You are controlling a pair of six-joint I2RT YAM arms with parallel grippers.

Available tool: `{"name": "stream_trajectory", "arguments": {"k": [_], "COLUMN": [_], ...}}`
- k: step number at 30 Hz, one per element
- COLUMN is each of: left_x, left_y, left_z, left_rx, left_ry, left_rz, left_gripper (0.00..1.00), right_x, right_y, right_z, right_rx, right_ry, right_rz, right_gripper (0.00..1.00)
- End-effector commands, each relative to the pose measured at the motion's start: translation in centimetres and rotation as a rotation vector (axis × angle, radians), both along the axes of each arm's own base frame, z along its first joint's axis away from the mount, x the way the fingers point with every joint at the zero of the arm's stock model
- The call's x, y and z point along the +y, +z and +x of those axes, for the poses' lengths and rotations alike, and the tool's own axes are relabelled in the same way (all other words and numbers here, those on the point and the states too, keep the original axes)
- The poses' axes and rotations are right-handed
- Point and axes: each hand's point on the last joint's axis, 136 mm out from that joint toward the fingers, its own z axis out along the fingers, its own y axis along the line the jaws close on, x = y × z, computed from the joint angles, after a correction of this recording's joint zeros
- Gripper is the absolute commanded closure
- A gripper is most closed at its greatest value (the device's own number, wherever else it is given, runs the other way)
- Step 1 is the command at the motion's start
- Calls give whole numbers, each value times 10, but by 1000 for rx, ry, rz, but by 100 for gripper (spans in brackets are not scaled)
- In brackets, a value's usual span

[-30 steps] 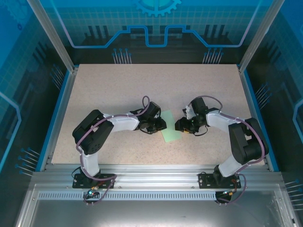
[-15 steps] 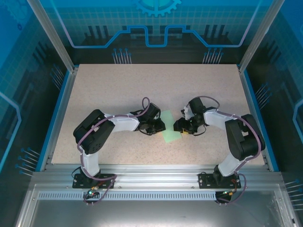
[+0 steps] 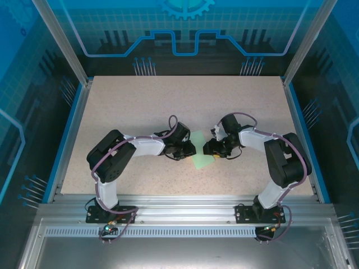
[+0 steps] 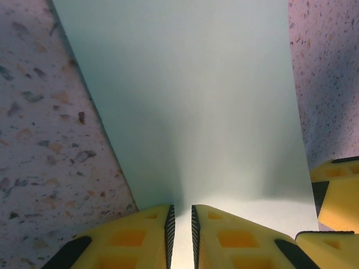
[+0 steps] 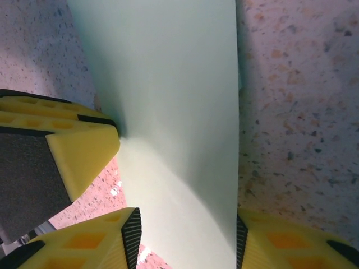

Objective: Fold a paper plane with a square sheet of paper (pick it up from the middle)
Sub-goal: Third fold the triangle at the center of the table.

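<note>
Both arms bend inward from their bases at the bottom of the top view, elbows out, wrists low near mid-frame. The left arm ends in the left gripper, jaws nearly together, over the sheet. The right arm carries the right gripper, jaws apart, one at each side of the sheet. The grippers face each other, close together.

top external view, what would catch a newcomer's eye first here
The pale mint-green sheet of paper sits at the middle of the speckled table, with both arms bent in toward it from either side. In the left wrist view the yellow left fingers are nearly together over the sheet, while in the right wrist view the right fingers stand apart with the sheet running between them.
</note>
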Motion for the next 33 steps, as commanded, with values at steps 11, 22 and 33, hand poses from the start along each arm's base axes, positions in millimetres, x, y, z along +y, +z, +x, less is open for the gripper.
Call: {"name": "stream_trajectory", "arguments": {"k": [11,22,33], "left_x": [2,-7,-29], "left_y": [3,33,59], "left_z": [-9,-17,-62], "left_rx": [-4,-115,-427], "left_ry": [-66,-161,-384], "left_rz": [11,17,382], "left_gripper": [78,59,28], "right_x": [11,10,16], "right_y": [10,5,15], "right_z": [31,38,34], "right_rx": [16,44,92], "right_ry": [62,58,23], "right_rz": [84,97,160], "right_gripper": [59,89,92]}}
